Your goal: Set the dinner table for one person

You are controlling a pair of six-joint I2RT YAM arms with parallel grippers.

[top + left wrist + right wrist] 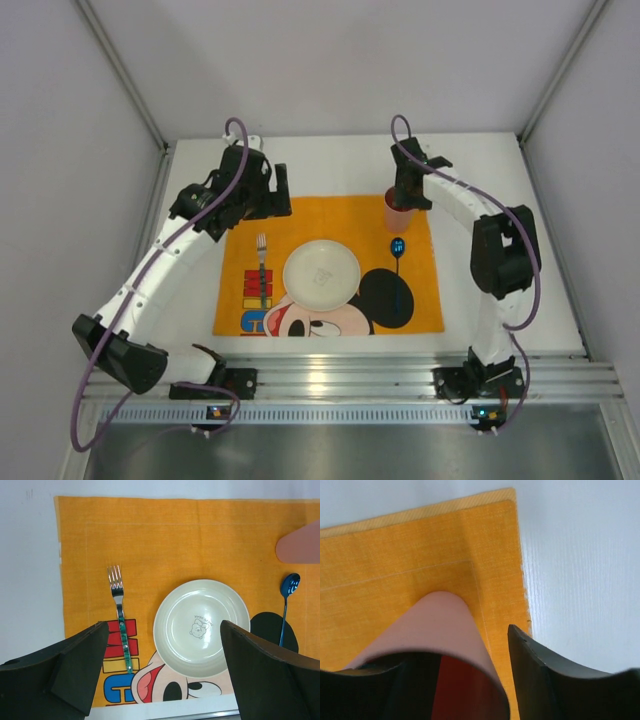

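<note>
The white dinner table [505, 250] carries an orange cartoon-mouse mat [330, 215]. On the mat lie a cream plate [321, 272] in the middle, a fork [263, 270] to its left and a blue spoon [399, 262] to its right. A pink cup [397, 213] stands upright at the mat's far right corner. My right gripper [408, 190] straddles the cup's rim [435, 625]: one finger is inside, the other finger [545, 670] is outside with a gap to the wall. My left gripper [275, 195] is open and empty above the mat's far left; its view shows the fork [121, 620], plate [201, 627], spoon [287, 597] and cup [300, 545].
Grey enclosure walls and metal posts [125, 70] surround the table. An aluminium rail [340, 375] with both arm bases runs along the near edge. Bare white tabletop [580, 555] lies right of the mat, and also to its left [30, 580].
</note>
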